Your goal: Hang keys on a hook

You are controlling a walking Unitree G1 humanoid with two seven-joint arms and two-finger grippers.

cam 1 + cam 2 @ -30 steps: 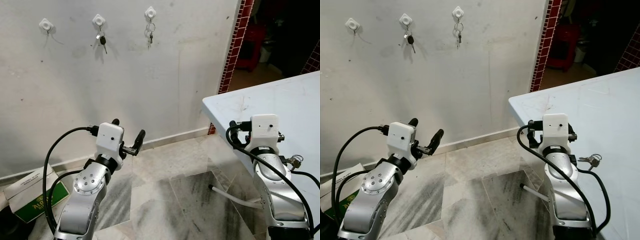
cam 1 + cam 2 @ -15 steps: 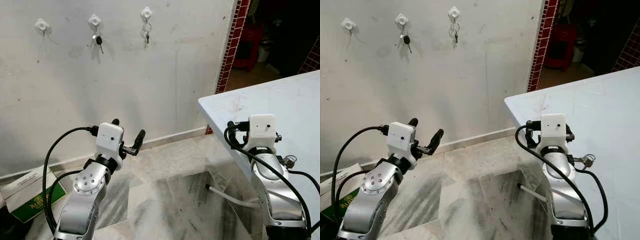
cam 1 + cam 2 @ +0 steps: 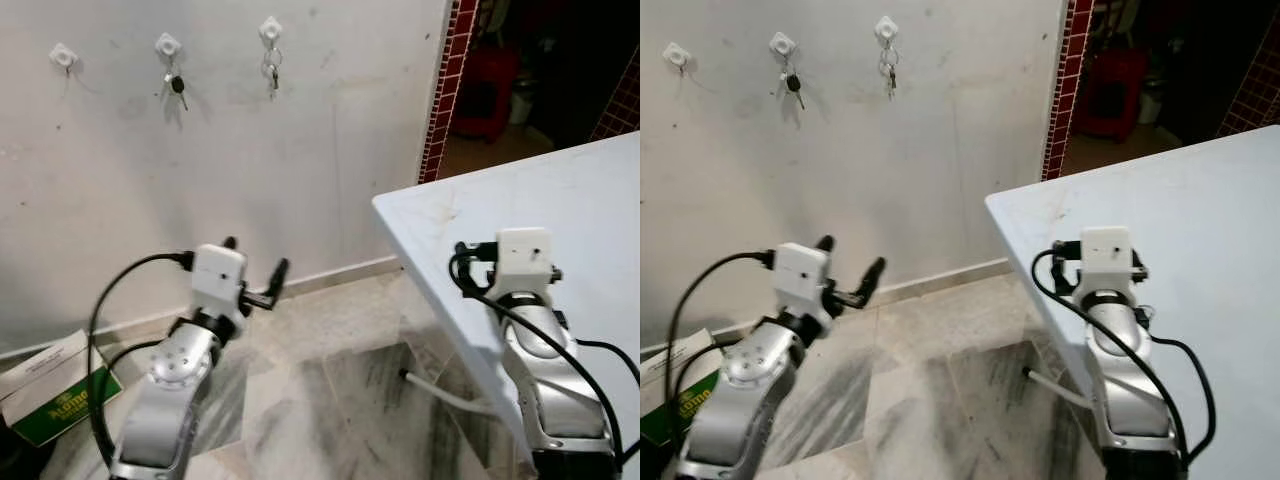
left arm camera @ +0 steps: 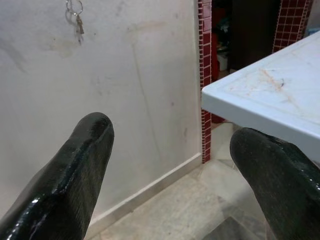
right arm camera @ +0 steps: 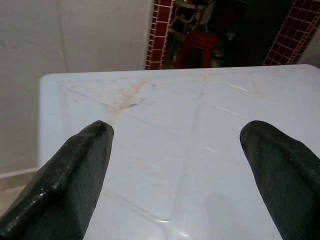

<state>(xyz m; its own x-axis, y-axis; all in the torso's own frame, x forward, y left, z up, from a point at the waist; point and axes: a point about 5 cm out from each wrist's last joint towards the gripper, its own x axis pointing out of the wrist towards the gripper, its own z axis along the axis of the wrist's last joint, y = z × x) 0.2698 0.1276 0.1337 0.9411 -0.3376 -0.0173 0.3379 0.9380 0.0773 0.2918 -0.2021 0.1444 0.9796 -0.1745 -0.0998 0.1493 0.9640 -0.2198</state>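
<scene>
Three white hooks sit in a row on the wall, the first [image 3: 63, 56] bare, the second [image 3: 167, 44] and third [image 3: 270, 29] each carrying one of two key bunches [image 3: 176, 85] [image 3: 271, 73], beside one worktop [image 3: 560, 190], one box [image 3: 55, 392] and two end effectors [image 4: 170, 170] [image 5: 175, 170].

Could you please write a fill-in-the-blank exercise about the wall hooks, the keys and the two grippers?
The wall carries ___ white hooks.
The left hook holds ___ keys.
The left gripper has its fingers ___.
The right gripper points over the white ___.

Missing words: three; no; open; table
</scene>
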